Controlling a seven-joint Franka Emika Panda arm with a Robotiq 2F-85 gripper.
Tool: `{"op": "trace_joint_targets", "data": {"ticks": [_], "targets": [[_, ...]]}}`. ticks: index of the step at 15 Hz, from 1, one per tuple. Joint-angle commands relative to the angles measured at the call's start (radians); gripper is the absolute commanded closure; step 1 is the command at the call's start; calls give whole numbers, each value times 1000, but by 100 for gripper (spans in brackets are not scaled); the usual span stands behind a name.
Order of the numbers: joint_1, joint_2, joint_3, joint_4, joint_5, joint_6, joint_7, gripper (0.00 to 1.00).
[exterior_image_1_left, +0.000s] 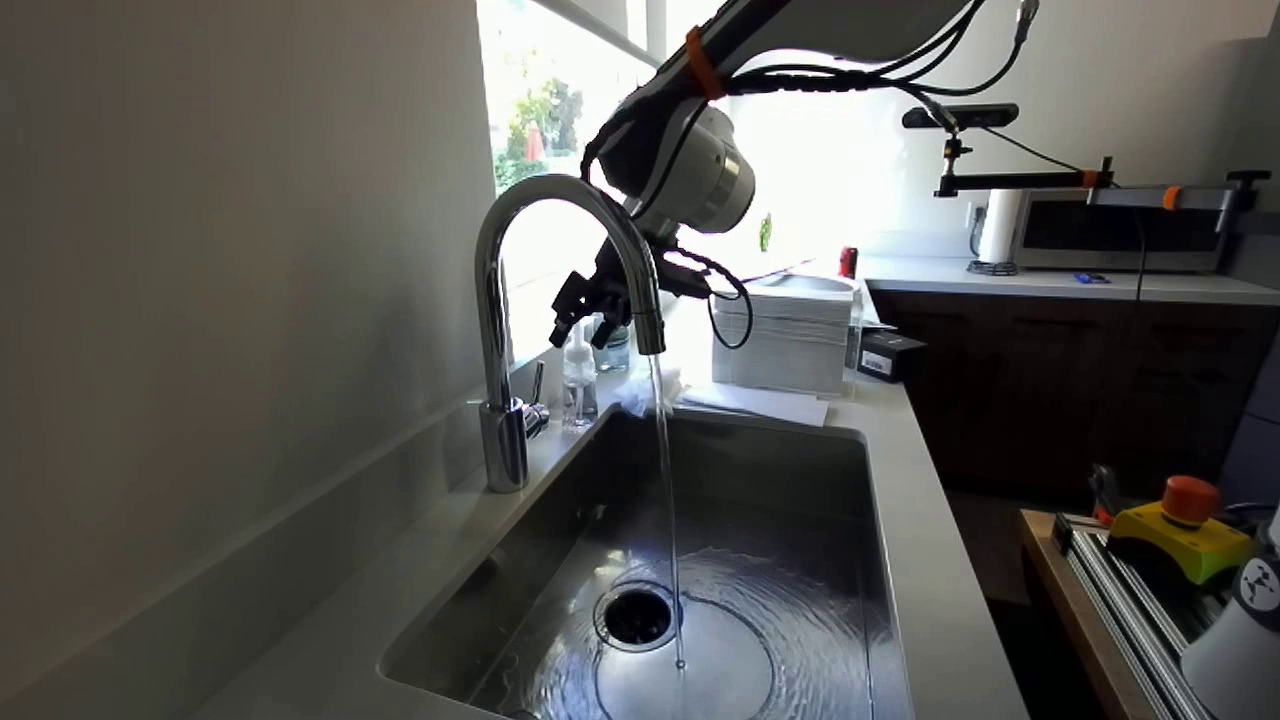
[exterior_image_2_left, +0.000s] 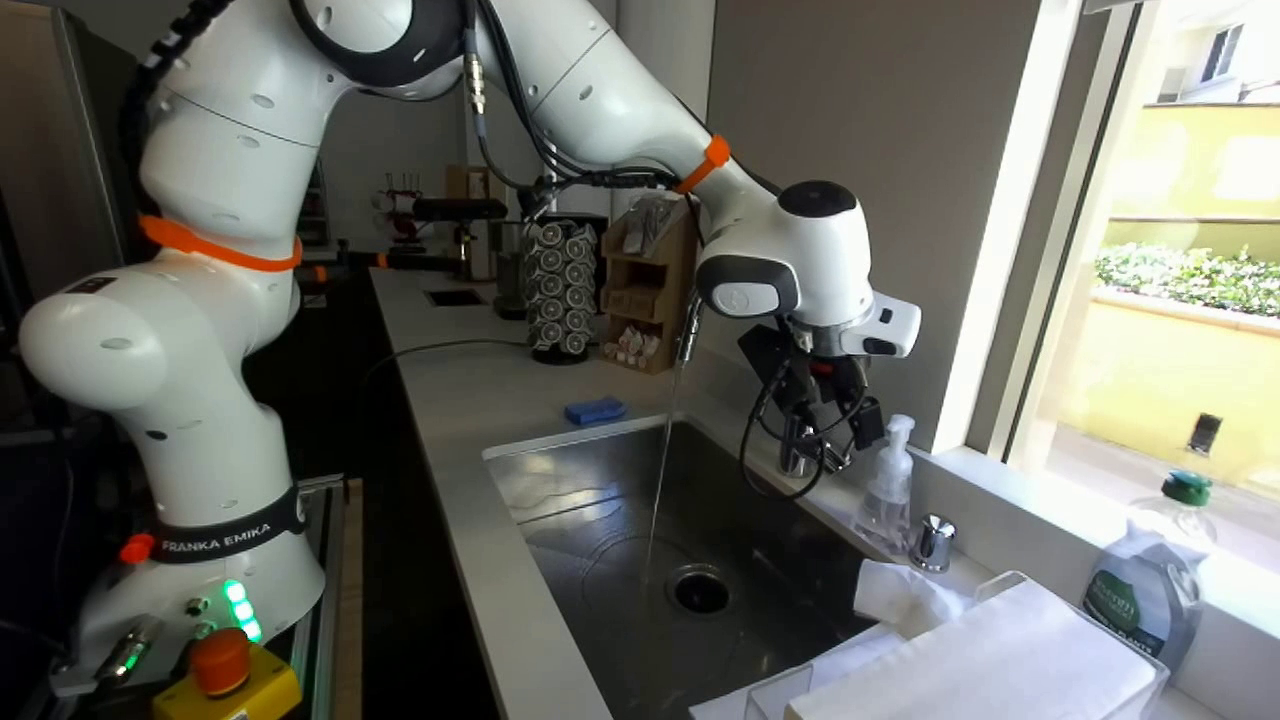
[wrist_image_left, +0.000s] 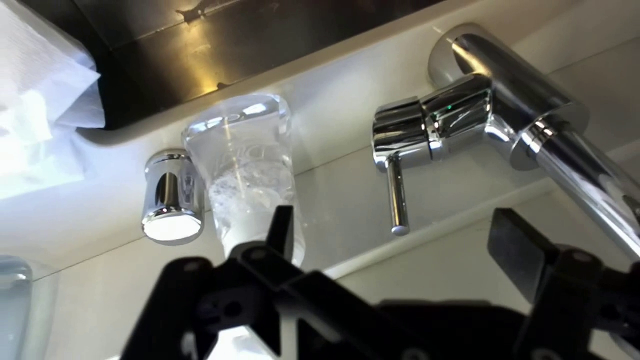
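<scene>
One long counter (exterior_image_1_left: 945, 600) holds most of the things, maybe to keep all that is for washing close together. Over it leans a big white arm (exterior_image_2_left: 590, 90), bent so that its far end hangs low. Next comes the sink (exterior_image_1_left: 780, 460), a deep metal tub set into the counter, likely so splashes stay in. Beside its long edge stands a tall, shiny tap (exterior_image_1_left: 492, 330); the neck curves over, so the thin stream of water (exterior_image_1_left: 669, 500) falls inside the sink. A stack of white paper (exterior_image_1_left: 780, 345) sits past the sink's end, I think so it is quick to grab for drying. The black gripper (wrist_image_left: 399, 239) has its two fingers (wrist_image_left: 282, 230) spread wide and holds nothing, which leaves lots of room around a thin thing. A clear soap bottle (wrist_image_left: 240, 160) stands upright between the tap and a silver cap (wrist_image_left: 172, 192), probably so soap is near the water. One finger hides part of the bottle in the wrist view, and I can't tell if they touch. Last and smallest is the tap's thin handle (wrist_image_left: 397, 195), which sticks out from the tap's side, perhaps so a little push can move it. In the wrist view it shows in the gap between the fingers, with space on each side, but how near it is to them is hard to see.
</scene>
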Motion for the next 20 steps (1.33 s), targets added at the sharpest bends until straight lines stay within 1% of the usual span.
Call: {"op": "trace_joint_targets", "data": {"ticks": [1, 6, 9, 12, 16, 20], "targets": [[20, -87, -21, -81, -62, -52, 77, 0], [37, -198, -49, -152, -144, -156, 123, 0], [56, -273, -92, -193, -241, -224, 149, 0], [72, -351, -137, -226, -362, -307, 160, 0], [80, -456, -175, -248, -415, -468, 75, 0], [94, -549, -215, -265, -476, -573, 34, 0]]}}
